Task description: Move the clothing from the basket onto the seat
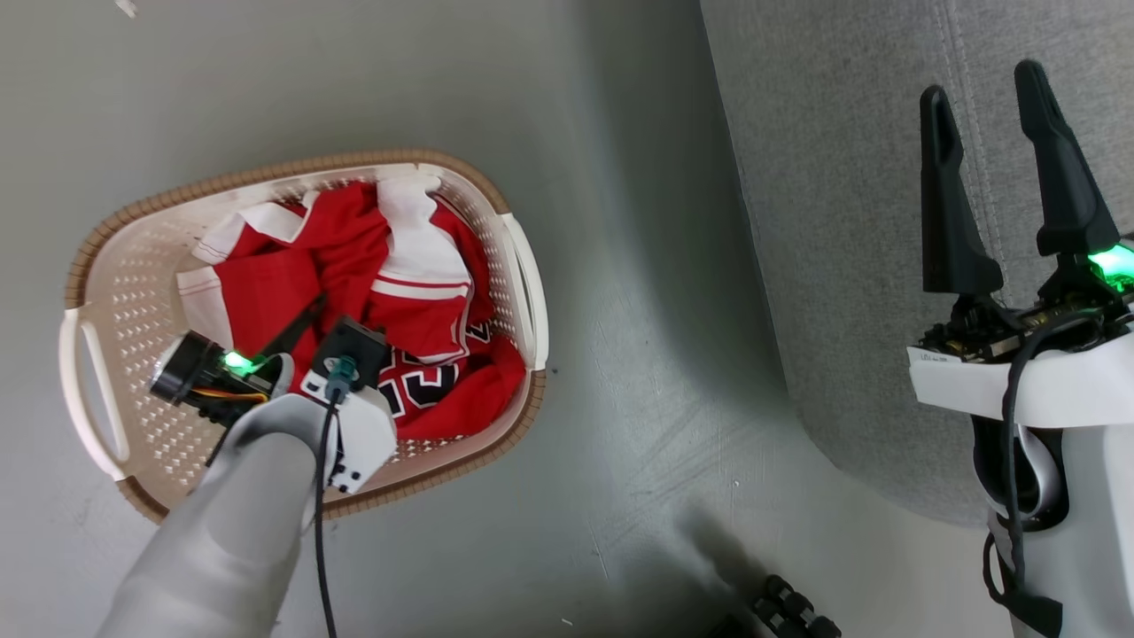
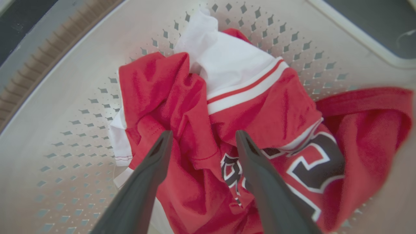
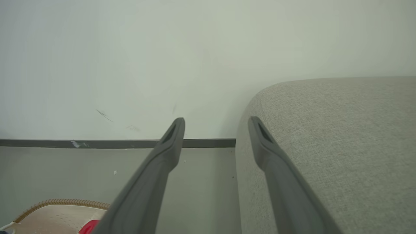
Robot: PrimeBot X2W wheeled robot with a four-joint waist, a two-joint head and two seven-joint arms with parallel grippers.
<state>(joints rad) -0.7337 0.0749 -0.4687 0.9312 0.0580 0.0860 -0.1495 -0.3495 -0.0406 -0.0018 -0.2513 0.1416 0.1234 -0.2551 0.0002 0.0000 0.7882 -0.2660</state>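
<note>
Hanging low inside the basket (image 1: 133,292): left gripper (image 2: 204,134), jaws spread wide, nothing between them yet. Seen along the left wrist view, poised just over the clothing (image 2: 182,97), straddling a raised red fold; white panel beyond it, black-and-white numerals beside the right-hand finger in that view. Touching the cloth or a shade clear of it: cannot tell. Clothing crumpled in one heap, all of it inside the basket, bunched toward the wall nearest the seat (image 1: 842,221); no clear long axis, only ridges and folds. Basket on the grey floor (image 1: 620,354), well to the left of the seat, bare floor between. Right gripper (image 1: 983,84) up by the seat's edge, likewise wide open and empty, well apart from the basket. Judging the left arm nearer by far, directly above the heap, with the target fold lying straight ahead along the fingers. Next move likely a short push down and a pinch on that central fold, then a carry rightward across the floor gap to the seat. Risks: gathering more than one garment, or dragging cloth over the brown rim (image 1: 292,168)
</note>
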